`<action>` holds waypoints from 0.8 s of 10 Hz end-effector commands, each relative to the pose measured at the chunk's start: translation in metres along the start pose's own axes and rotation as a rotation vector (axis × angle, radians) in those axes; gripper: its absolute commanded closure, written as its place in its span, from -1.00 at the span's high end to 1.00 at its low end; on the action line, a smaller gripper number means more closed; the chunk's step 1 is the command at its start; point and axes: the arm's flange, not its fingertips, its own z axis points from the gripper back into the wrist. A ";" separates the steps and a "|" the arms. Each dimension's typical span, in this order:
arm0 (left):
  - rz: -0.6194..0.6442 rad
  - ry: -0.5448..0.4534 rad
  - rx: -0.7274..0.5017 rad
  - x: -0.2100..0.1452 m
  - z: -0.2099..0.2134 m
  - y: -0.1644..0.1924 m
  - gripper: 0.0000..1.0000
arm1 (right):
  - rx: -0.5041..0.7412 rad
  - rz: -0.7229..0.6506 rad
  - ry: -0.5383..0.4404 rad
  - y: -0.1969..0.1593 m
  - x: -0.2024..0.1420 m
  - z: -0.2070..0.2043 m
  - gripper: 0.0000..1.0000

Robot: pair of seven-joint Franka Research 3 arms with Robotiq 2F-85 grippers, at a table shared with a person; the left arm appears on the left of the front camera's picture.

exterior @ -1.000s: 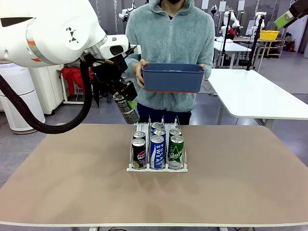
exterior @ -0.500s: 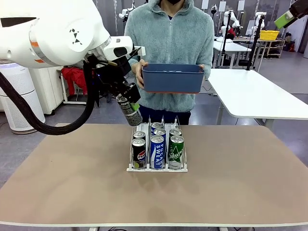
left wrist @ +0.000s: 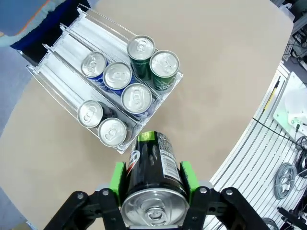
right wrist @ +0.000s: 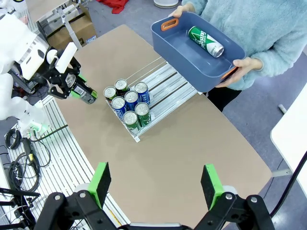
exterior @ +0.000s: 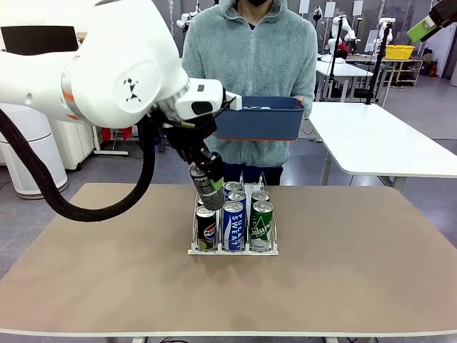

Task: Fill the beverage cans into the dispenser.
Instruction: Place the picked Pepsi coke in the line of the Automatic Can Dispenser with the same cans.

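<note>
While left end effector [left wrist: 153, 178] grips it, dark can [left wrist: 152, 155], tilted, just above dispenser [left wrist: 72, 48].

Probably a robotics lab; white worktables [exterior: 378, 139], a yellow crate [exterior: 399, 51], loose cables [left wrist: 286, 175] alongside.

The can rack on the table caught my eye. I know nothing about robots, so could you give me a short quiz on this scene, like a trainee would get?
1. How many cans stand in the rack?
2. True or false: the left claw is empty.
3. What lies in the blue bin that the person holds? A) a green can B) a blue can C) nothing

Key
1. Seven: two dark, three blue, two green.
2. False. It is shut on a dark can.
3. A
</note>
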 end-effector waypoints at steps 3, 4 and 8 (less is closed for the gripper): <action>-0.044 -0.072 0.055 -0.032 -0.028 -0.029 0.15 | 0.005 0.001 0.001 0.000 -0.001 -0.002 1.00; -0.063 -0.076 0.096 -0.040 -0.037 -0.034 0.15 | 0.005 0.001 0.001 0.000 -0.001 -0.002 1.00; -0.039 -0.056 0.163 -0.069 -0.066 -0.021 0.15 | 0.005 0.001 0.001 0.000 -0.001 -0.002 1.00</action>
